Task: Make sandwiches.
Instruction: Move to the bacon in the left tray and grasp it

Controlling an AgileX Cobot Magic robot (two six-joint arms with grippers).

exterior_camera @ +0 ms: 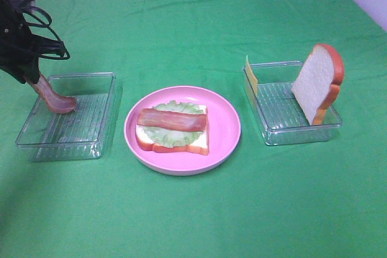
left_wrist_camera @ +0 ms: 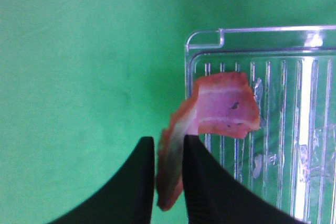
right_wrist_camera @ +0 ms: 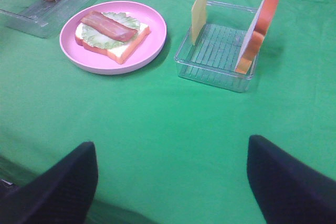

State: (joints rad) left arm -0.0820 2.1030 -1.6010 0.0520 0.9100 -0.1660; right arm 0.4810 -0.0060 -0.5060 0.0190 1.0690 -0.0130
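At the upper left of the high view, the black left hand (exterior_camera: 35,78) pinched one end of a limp, glossy reddish-brown bacon strip (exterior_camera: 56,101), whose other end curled down into a clear plastic tray (exterior_camera: 91,143) with a ribbed floor. At centre, on the green-clothed bench (exterior_camera: 193,222), a round pink plate (exterior_camera: 228,131) bore a white, orange-crusted lower bread slice (exterior_camera: 145,137), ruffled lettuce (exterior_camera: 175,107) and a second strip (exterior_camera: 172,120). At right, the other tray (exterior_camera: 278,134) held a thin yellow cheese slice (exterior_camera: 251,77) and an upright bread slice (exterior_camera: 314,83), both on edge. The right hand (right_wrist_camera: 170,142) gaped wide, holding nothing.

Black arm (exterior_camera: 13,46), looped black cables (exterior_camera: 53,45), tapered fingers (left_wrist_camera: 131,184).
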